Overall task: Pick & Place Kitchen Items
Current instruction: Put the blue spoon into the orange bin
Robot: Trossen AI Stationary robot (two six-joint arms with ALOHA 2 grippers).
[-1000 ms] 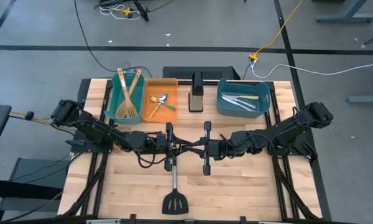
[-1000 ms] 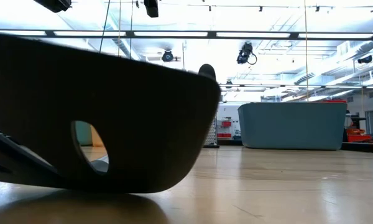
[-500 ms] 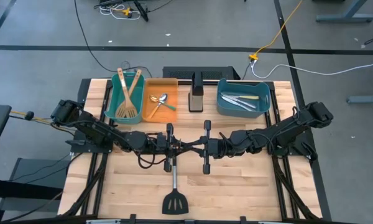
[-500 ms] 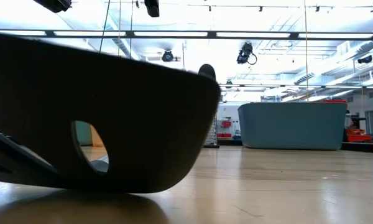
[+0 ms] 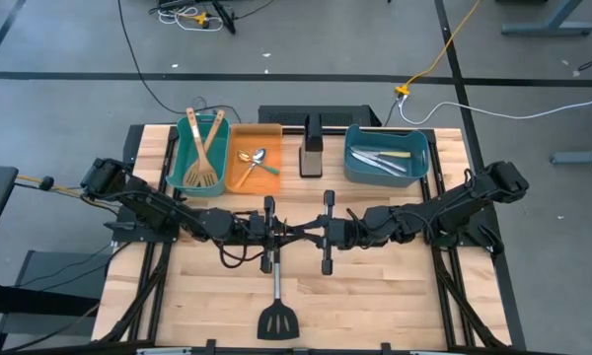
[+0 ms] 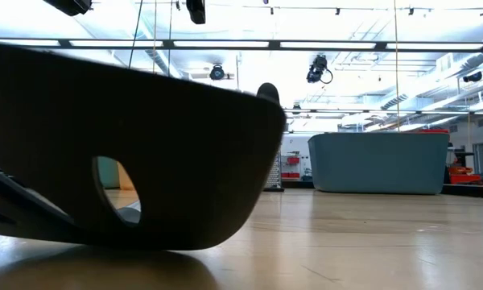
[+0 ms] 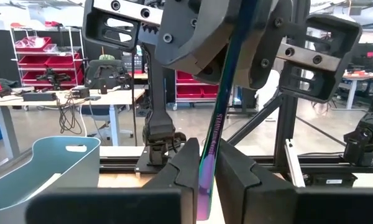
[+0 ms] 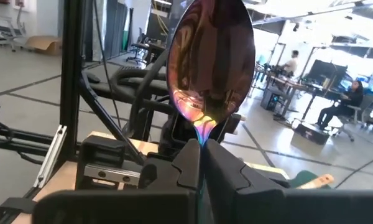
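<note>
An iridescent spoon stands upright between my two grippers over the table's middle. My left gripper is shut on its handle. My right gripper is shut on its neck, and the bowl shows large in the right wrist view. A black slotted turner with a steel handle lies flat on the table near the front edge; its blade fills the low view. My left gripper pinches the spoon's handle near its free end between its two fingers, coming level from the table's left side. The handle runs on toward my right gripper, clear of the table. My right gripper pinches the spoon's neck just below the bowl between its two fingers, coming level from the table's right side. The bowl lies on the camera side of the fingers. The spoon is clear of the table.
At the far edge stand a teal bin with wooden spatulas, an orange bin with spoons, a dark upright block and a blue bin with knives. Bare tabletop lies on either side of the turner.
</note>
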